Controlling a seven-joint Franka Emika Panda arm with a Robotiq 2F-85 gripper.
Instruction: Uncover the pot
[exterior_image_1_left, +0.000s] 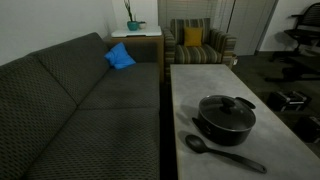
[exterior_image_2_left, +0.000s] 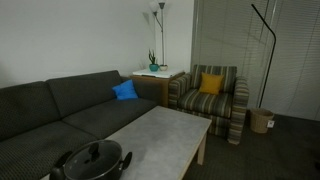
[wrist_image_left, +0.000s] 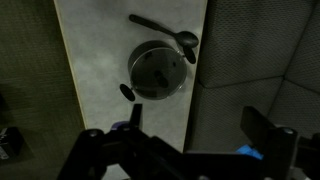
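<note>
The lidded pot (exterior_image_1_left: 226, 122) is seen at the near end of the coffee table (exterior_image_1_left: 195, 80), the hand (wrist_image_left: 193, 122) open well above; the knob (exterior_image_1_left: 226, 101) is best gripped centrally and lifted straight.

In an exterior view, the wide black round cooking pot (exterior_image_2_left: 92, 170) is cut by the bottom edge, so its base is out of frame. The round glass lid (exterior_image_1_left: 225, 105) with a dark knob hides the pot's inside. In the wrist view, the dark tool (wrist_image_left: 198, 128) is blurred and cut off at the bottom edge. It covers most of a bright blue cushion (wrist_image_left: 248, 153).
</note>
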